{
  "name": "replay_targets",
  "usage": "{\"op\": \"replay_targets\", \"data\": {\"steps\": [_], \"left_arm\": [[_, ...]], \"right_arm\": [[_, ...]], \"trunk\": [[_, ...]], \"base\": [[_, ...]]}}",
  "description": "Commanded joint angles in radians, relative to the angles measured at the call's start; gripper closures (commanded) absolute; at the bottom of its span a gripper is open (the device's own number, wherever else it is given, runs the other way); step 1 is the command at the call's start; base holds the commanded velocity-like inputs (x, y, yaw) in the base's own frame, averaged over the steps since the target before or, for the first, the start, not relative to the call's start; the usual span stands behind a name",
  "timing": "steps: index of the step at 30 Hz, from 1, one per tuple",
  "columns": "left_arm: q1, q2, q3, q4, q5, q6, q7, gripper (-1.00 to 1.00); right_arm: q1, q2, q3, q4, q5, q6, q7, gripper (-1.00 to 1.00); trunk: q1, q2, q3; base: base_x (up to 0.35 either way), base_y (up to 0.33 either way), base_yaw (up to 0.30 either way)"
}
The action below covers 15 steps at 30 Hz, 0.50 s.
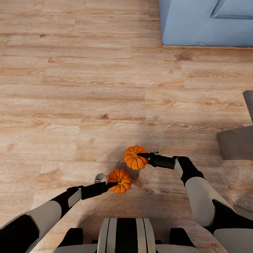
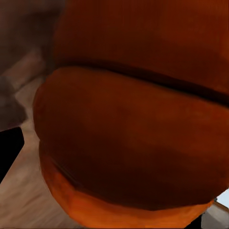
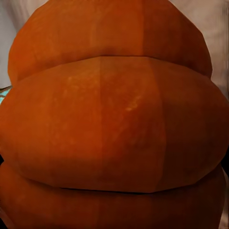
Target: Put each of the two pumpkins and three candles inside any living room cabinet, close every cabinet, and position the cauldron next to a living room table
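Both arms bent inward, forearms converging ahead of trunk. Left end effector (image 1: 114, 183) clamped on a small ribbed orange pumpkin (image 1: 120, 180); right end effector (image 1: 144, 154) clamped on a second ribbed orange pumpkin (image 1: 134, 157), slightly farther forward.

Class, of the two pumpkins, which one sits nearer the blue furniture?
The pumpkin held by the right gripper; the left gripper's pumpkin sits closer to the robot's body.

Open floor (image 1: 88, 88); blue cabinet ahead to the right.
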Motion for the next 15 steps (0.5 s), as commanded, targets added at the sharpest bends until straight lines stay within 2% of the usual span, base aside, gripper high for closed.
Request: {"op": "replay_targets", "data": {"steps": [1, 10, 13, 15], "left_arm": [[0.000, 0.000, 0.001, 0.001, -0.002, -0.002, 0.001, -1.00], [0.000, -0.002, 0.000, -0.001, -0.003, 0.002, 0.001, -1.00], [0.000, -0.021, -0.002, 0.000, -0.008, 0.002, 0.001, -1.00], [0.000, -0.024, -0.003, 0.000, -0.009, 0.002, 0.000, -1.00]], "right_arm": [[0.000, 0.000, 0.000, 0.000, 0.000, 0.000, 0.000, 1.00], [0.000, 0.000, -0.001, 0.000, 0.000, 0.000, 0.000, 1.00], [0.000, 0.000, -0.001, 0.000, 0.000, 0.000, 0.000, 1.00], [0.000, 0.000, -0.002, 0.000, -0.001, 0.000, 0.000, 1.00]], "trunk": [[0.000, 0.000, 0.001], [0.000, 0.000, 0.008], [0.000, 0.000, 0.010], [0.000, 0.000, 0.012]], "base": [[0.000, 0.000, -0.136], [0.000, 0.000, -0.146], [0.000, 0.000, -0.170], [0.000, 0.000, -0.180]]}}
